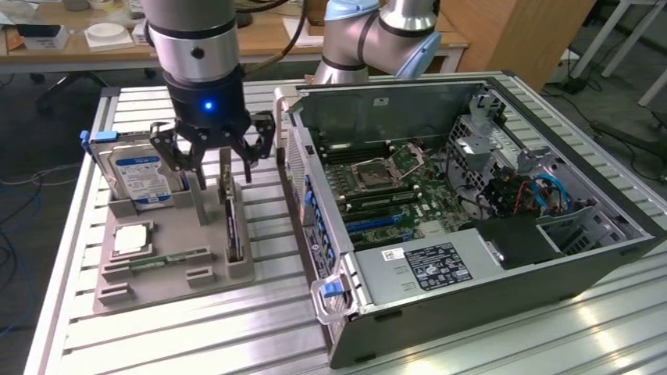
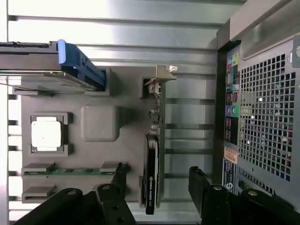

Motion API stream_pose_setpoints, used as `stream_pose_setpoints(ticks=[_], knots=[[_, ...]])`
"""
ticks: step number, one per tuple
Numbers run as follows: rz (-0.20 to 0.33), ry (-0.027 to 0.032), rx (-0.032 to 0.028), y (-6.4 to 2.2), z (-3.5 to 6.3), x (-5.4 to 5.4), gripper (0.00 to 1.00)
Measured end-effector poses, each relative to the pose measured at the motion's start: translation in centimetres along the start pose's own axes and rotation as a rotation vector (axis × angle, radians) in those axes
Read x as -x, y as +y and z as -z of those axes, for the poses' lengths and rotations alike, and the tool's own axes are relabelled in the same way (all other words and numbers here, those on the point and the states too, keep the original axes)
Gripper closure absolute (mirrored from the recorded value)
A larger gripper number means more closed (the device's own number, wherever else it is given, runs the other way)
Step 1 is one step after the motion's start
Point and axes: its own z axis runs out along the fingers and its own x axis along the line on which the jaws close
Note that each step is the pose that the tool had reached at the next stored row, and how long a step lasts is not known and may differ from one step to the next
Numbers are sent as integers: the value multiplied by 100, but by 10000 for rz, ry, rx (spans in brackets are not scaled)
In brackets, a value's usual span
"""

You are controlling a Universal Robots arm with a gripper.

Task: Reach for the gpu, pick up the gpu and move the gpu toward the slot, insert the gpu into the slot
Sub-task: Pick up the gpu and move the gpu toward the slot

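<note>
Lying on its side across a ribbed silver aluminium table (image 1: 208, 336), a large black-and-grey metal computer tower (image 1: 490, 273) stood open toward the exterior view's right, its green motherboard (image 1: 396, 195) exposed. Its perforated rear panel (image 2: 267, 112) faced a matte grey moulded plastic fixture tray (image 1: 198, 226) just beside it. On the tray, a blue-labelled silver hard drive (image 1: 140, 176) stood upright in a slot. A square pale-metal processor chip (image 1: 133, 237) sat in a recess, and a narrow green memory stick (image 1: 156, 259) lay in low cradles. The gpu (image 1: 233, 226), a thin flat green-and-dark card with a pale metal bracket (image 2: 159, 77) at one end, stood on edge in the tray slot nearest the tower. The black multi-link gripper (image 1: 217, 178) hung directly over the card. Its fingers (image 2: 199, 183) were spread wide on either side of the card, clear of it and grasping nothing.
</note>
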Motion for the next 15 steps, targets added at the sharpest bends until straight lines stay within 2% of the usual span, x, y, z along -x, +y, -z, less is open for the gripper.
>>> stream_pose_setpoints(ticks=[13, 15], knots=[[1, 1, 0, -29, -235, -2, 35], [0, 1, -15, -38, -263, -4, 35]])
